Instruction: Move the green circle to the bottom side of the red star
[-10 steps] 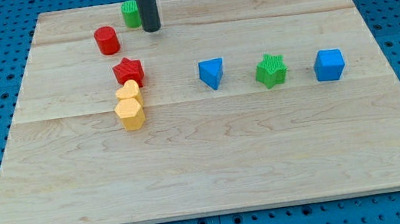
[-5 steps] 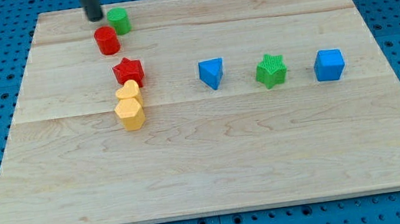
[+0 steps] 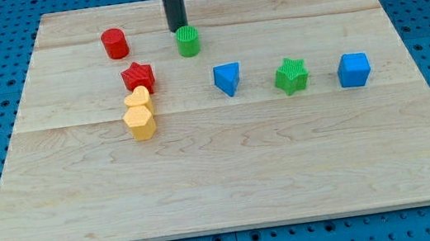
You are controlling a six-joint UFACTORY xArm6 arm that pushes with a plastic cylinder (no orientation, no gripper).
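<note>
My tip (image 3: 177,29) just above circle (image 3: 188,41), up-right of star (image 3: 138,76)

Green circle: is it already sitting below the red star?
No. The green circle sits above and to the view's right of the red star, with my tip just above it.

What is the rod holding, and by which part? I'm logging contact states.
Nothing is held. My tip only stands at the upper-left edge of the green circle block, on the wooden board.

text: none legible | labels: none | numbers: none | signs: none
</note>
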